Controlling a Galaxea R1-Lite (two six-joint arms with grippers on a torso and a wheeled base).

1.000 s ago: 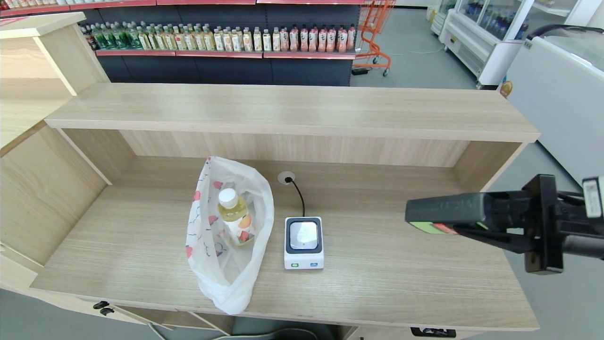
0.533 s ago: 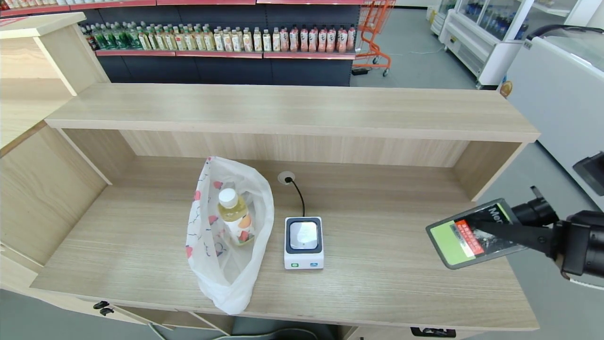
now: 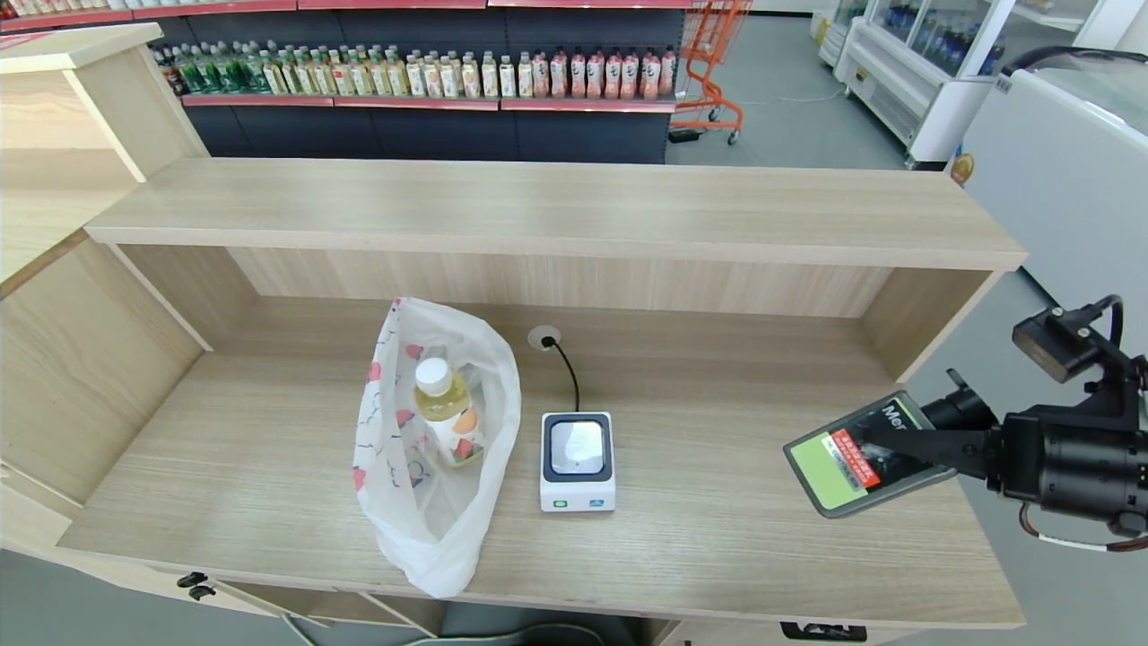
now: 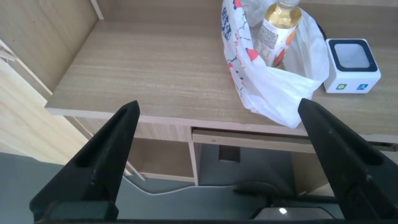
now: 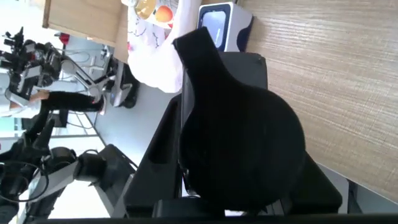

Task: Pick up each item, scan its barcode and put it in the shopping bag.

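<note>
Counter [image 3: 717,538], right edge — right pincer [image 3: 883,440] grips packet [image 3: 821,468] (scanner [image 3: 578,459] well apart).

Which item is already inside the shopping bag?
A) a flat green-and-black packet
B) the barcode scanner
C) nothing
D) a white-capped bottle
D: the white-capped bottle stands in the shopping bag, while the flat packet is held by the right end effector over the right end of the counter.

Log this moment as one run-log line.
right gripper: shut on flat packet, above counter, right of scanner | bottle: in shopping bag | left gripper: open | packet not yet bagged
</note>
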